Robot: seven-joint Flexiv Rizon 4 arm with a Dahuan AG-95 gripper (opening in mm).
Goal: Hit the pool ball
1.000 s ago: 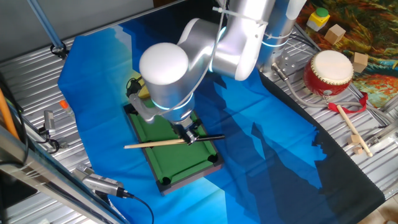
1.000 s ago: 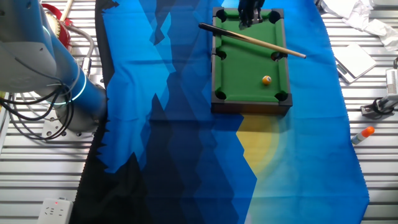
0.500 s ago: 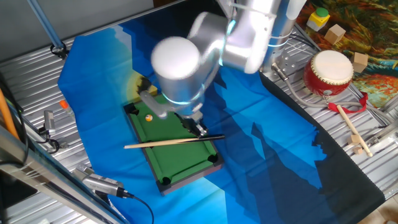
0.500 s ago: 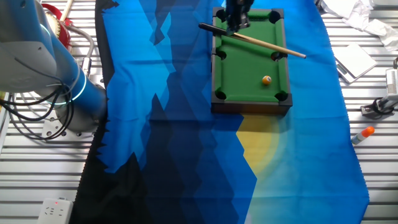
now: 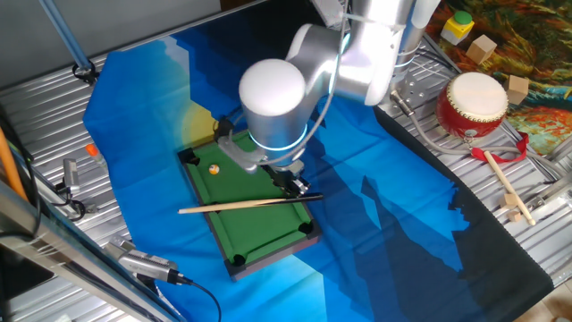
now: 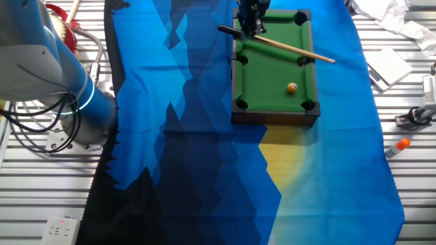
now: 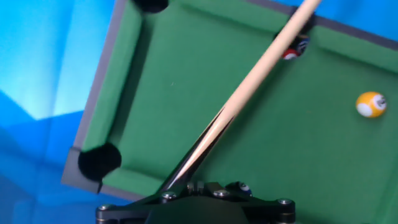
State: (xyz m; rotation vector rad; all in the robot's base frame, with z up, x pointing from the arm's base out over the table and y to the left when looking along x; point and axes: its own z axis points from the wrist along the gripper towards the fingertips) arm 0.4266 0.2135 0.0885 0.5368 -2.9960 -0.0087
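Hand view: pool ball (image 7: 371,104) at the far right, orange-yellow with a pale spot, resting alone on the green felt of a toy pool table (image 7: 186,81). Sits well apart from the wooden cue stick (image 7: 249,81), off to one side of its line rather than ahead of the tip. From the other fixed view, lies near the end of the felt farthest from the gripper (image 6: 251,22), close to a corner pocket.

Not yet struck, by the look of it. Cue lying slantwise across the table, dark butt end running down to the gripper, pale end reaching out past the opposite rail. Hangs low over the butt end; cannot tell whether closed on the stick or merely above it, though the fingers show in the fixed views. Left to do, as a judgement: secure the cue, swing it into line with the ball, push through.

Small red-and-dark ball (image 7: 292,50) tucked at a side pocket, half under the cue.

Table on a blue cloth (image 6: 191,136) spread over a slatted metal worktop (image 6: 409,204). Red drum (image 5: 472,103), wooden blocks and cables at the edges.
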